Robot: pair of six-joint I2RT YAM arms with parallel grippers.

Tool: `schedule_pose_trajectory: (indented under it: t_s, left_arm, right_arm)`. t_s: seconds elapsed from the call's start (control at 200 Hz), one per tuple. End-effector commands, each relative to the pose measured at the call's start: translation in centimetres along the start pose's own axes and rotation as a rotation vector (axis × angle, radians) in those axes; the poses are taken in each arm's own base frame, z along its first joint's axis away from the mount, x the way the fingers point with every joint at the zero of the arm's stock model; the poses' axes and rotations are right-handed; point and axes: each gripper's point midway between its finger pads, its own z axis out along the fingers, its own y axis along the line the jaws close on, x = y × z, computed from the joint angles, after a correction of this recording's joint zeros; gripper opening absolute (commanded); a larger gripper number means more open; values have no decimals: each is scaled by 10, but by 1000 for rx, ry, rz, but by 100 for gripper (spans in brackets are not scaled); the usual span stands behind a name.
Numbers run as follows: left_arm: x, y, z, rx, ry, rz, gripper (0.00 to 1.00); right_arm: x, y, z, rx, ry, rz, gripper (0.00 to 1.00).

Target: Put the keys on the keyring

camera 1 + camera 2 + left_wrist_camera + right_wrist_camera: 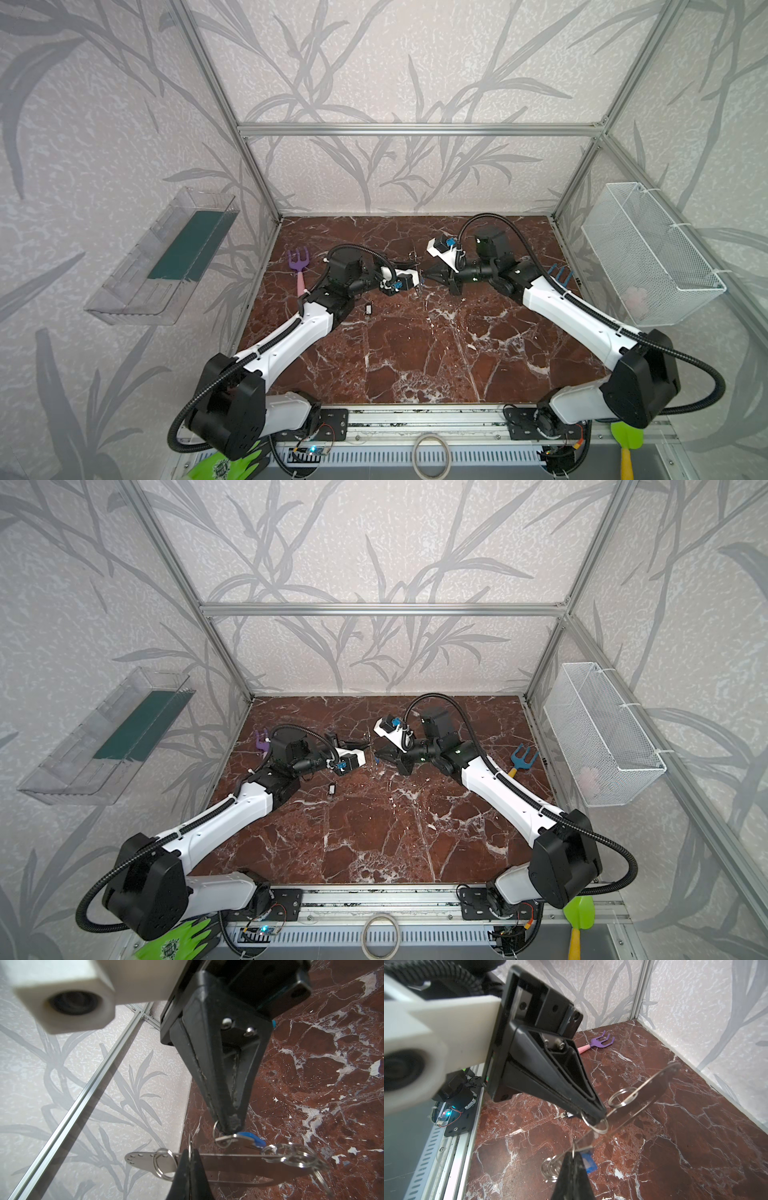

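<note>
Both grippers meet above the middle of the table, held off the surface. The keyring [143, 1160], a flat grey metal plate with several split rings, hangs between them. My left gripper [190, 1156] is shut on one thin ring of the plate; in the right wrist view the left gripper [600, 1115] shows the same pinch. My right gripper [574, 1156] is shut on the small ring of the silver key with the blue tag [588, 1163], right beside the plate [668, 1073]. The blue-tagged key [251, 1138] hangs under the right gripper [231, 1126]. The black-and-white key [368, 308] lies on the table.
A purple toy rake [300, 266] lies at the left, a blue one [521, 758] at the right. A wire basket [648, 253] hangs on the right wall, a clear bin [162, 257] on the left. A pale ring [431, 455] sits on the front rail.
</note>
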Motion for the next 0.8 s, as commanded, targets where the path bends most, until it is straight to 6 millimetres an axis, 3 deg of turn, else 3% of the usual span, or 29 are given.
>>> schedule_pose_trajectory:
  t_s: [0.0,0.795]
  left_arm:
    - [-21,19,-5,-39,-38,77,0]
    - [-32,14,-2,12,-58,39,0]
  right_arm:
    - [-28,2,-13,19,-63,-20,0]
    - [-21,-4,-17,87,-26,23,0]
